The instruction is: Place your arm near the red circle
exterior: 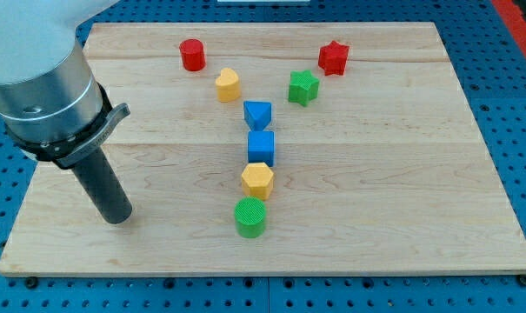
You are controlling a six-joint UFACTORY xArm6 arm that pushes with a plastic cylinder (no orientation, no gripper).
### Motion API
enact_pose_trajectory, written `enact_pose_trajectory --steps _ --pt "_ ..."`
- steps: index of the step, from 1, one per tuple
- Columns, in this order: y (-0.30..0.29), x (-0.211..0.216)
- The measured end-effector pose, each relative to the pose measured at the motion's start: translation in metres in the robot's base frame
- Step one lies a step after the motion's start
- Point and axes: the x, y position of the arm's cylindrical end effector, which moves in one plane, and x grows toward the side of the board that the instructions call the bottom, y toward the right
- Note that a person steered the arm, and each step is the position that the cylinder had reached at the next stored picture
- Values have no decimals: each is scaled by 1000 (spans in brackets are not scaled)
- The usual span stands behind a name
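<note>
A pale wooden board (402,174) with long plank seams is seen filling the frame, laid on a blue perforated table (515,104). At the near left, the grey metal arm housing (41,87) is seen narrowing to a smooth dark rod. No claw is fitted, so nothing can be told of jaws apart or together; my tip (116,219) is planted on bare wood, well apart from every block.

The blocks are laid out in a Y. Its stem runs from the near green cylinder (250,216), ridged on top, past the yellow hexagon (257,179) just behind it, to the blue cube (261,146) and the blue wedge-like block (256,114). The right branch is formed by the green star (303,87) and the red star (333,57). The left branch is formed by the rounded yellow block (228,84) and, farthest of all, the red circle (192,54), a short smooth cylinder at the far left-centre, well away from my tip.
</note>
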Motion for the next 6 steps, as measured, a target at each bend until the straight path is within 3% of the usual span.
enact_pose_trajectory --steps 2,6 --pt "3 -30" --pt "52 -207"
